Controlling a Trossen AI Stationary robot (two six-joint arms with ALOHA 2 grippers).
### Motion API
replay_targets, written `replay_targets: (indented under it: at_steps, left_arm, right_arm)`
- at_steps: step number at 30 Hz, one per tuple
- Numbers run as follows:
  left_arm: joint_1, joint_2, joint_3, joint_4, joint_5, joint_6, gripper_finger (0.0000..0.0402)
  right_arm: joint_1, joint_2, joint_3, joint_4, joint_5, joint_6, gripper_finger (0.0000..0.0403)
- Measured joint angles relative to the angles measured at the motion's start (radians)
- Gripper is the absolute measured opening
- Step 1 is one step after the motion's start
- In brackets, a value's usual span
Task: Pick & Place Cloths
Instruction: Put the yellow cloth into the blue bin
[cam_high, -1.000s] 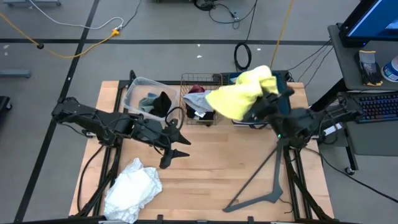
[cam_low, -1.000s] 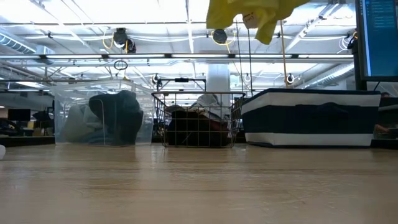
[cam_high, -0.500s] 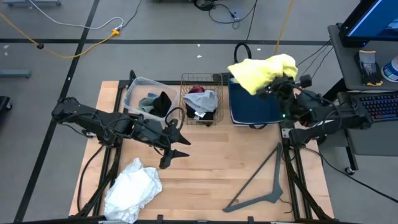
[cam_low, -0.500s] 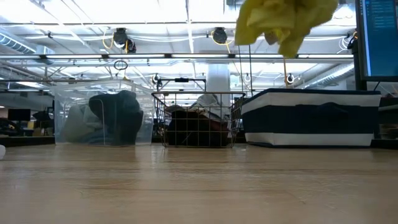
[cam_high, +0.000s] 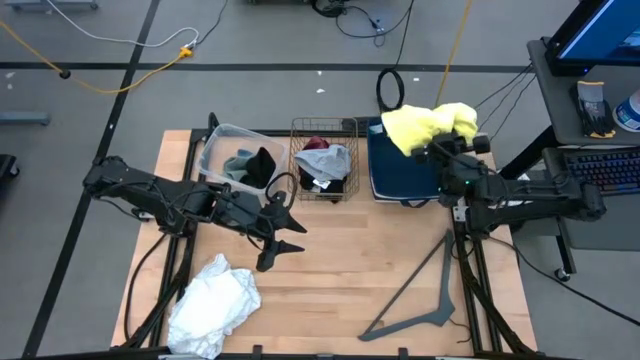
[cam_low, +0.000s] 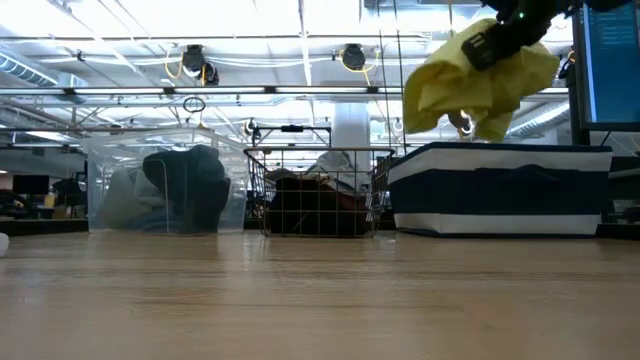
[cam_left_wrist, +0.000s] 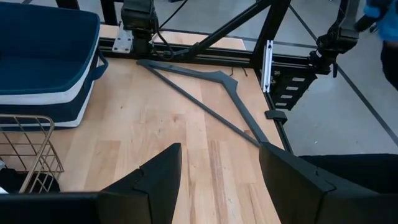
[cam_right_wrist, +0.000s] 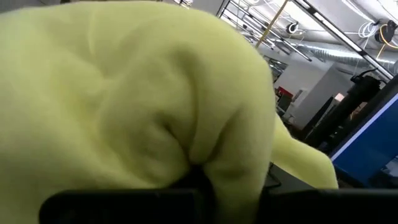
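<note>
My right gripper (cam_high: 441, 151) (cam_low: 496, 42) is shut on the yellow cloth (cam_high: 428, 124) (cam_low: 482, 84) (cam_right_wrist: 137, 93) over the navy-and-white bin (cam_high: 402, 168) (cam_low: 498, 188) at the table's far right. My left gripper (cam_high: 284, 234) (cam_left_wrist: 221, 167) hovers open over mid-table and touches nothing. A white cloth (cam_high: 214, 300) lies crumpled at the near left. Grey and black cloths sit in a clear tub (cam_high: 238, 160) (cam_low: 165, 188). Maroon and pale cloths fill the wire basket (cam_high: 322, 160) (cam_low: 318, 192). My right gripper holds the yellow cloth by the top of its bunch (cam_low: 478, 58), coming from the right. The cloth bulges around the fingers and hides the place of contact in the right wrist view. It hangs bunched and slack, its lower end (cam_low: 488, 128) just above the bin's rim.
A grey angular hanger (cam_high: 425, 290) (cam_left_wrist: 205, 93) lies flat on the near right of the table. Tub, wire basket and bin stand in a row along the far edge. Bare wood (cam_high: 350, 250) spreads across the table's middle.
My right gripper has carried the yellow cloth from above the wire basket toward the table's right and far edge, then down over the navy-and-white bin. The cloth, spread wide before, now hangs bunched and lower, close above the bin's rim.
</note>
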Motion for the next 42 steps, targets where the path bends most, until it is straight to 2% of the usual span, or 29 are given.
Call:
replay_targets:
  at_steps: [12,23,26,30,31,42]
  left_arm:
    - [0.000,0.000,0.000,0.000,-0.001,-0.003,0.0218]
    - [0.000,0.000,0.000,0.000,-0.001,-0.003,0.0218]
    - [0.000,0.000,0.000,0.000,-0.001,-0.003,0.0218]
    - [0.000,0.000,0.000,0.000,-0.001,-0.003,0.0218]
    - [0.000,0.000,0.000,0.000,-0.001,-0.003,0.0218]
    - [0.000,0.000,0.000,0.007,-0.001,-0.014,0.0218]
  right_arm:
    - [-0.003,0.004,-0.145,0.173,0.000,-0.003,0.0028]
    - [-0.002,0.003,-0.159,0.237,0.000,-0.015,0.0028]
    - [0.007,0.003,-0.159,0.346,0.000,-0.083,0.0028]
    - [0.045,0.001,-0.159,0.630,0.000,-0.308,0.0028]
    - [0.055,-0.004,-0.156,0.665,0.001,-0.319,0.0028]
    - [0.106,-0.045,-0.138,0.665,0.001,-0.340,0.0028]
